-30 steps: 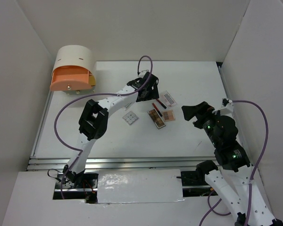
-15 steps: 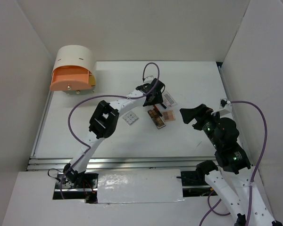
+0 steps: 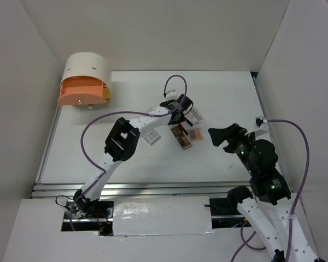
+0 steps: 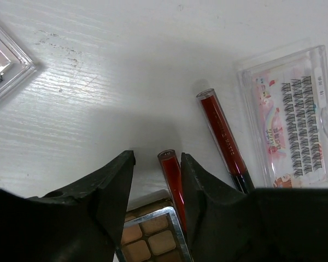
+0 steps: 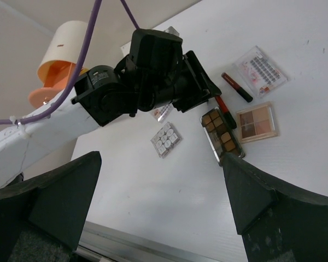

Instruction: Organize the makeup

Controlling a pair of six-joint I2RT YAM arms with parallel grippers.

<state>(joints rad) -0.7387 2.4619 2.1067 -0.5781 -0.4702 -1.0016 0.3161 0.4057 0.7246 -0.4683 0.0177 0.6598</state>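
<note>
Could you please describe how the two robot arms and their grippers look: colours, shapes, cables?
The left arm and the right arm are white links with bulky black joints. A loose purple cable runs along each. The left gripper and right gripper have two thick, matte black fingers. Small green lights glow on the right arm. I see no printed markings.

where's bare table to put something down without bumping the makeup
Bare: the wide left stretch of table between drawer box and white palette, and the far right corner past the lash case. Crowded: centre, where the left fingers straddle a red pencil by the brown palette.
</note>
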